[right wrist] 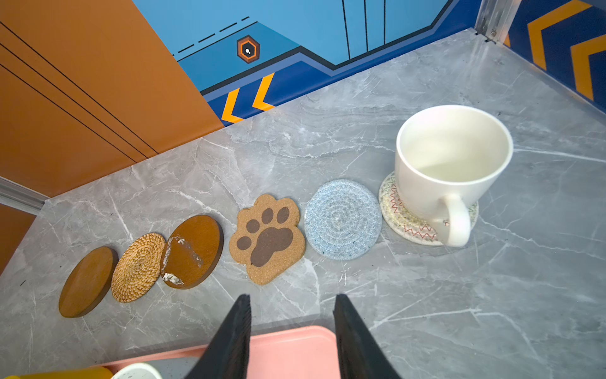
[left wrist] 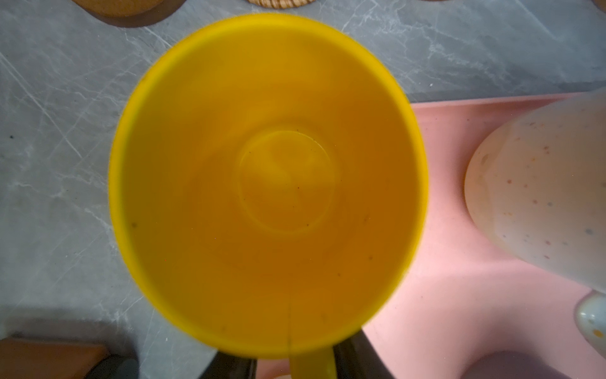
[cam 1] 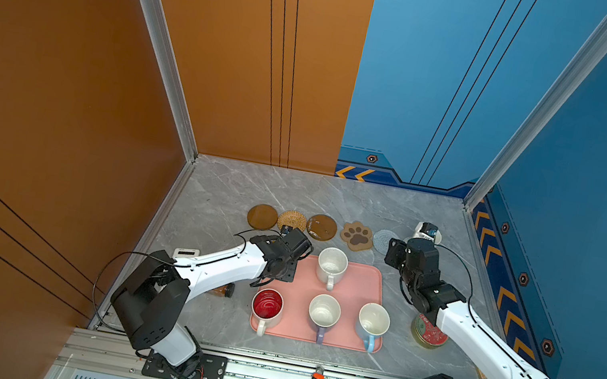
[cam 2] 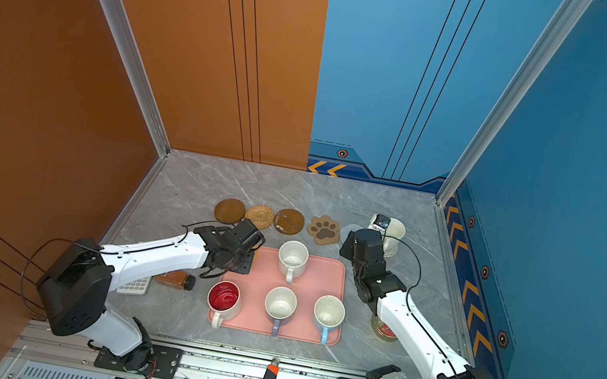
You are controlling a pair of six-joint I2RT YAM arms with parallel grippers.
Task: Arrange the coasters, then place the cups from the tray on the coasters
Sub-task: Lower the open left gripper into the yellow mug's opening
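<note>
Yellow cup [left wrist: 269, 183] over the far-left corner of the pink tray [cam 1: 355, 292], under the left claw [cam 1: 282, 267].
Grey marble counter [cam 1: 229, 194], orange wall [cam 1: 61, 72] left, blue walls [cam 1: 419, 72] behind and right. Handle [left wrist: 311, 364] between the left claw's fingers [left wrist: 236, 366]; cannot tell if squeezed tight. Right claw [right wrist: 292, 297] spread apart and empty, just past the tray's far edge, near the paw coaster [right wrist: 267, 238]. Six coasters [right wrist: 342, 220] in a row toward the counter's far edge, cream-white cup [right wrist: 452, 164] on the cream one [right wrist: 400, 216] at the right end. Four more cups [cam 1: 324, 311] on the tray. Print on the red-and-gold tin [cam 1: 430, 335] too small to read.
</note>
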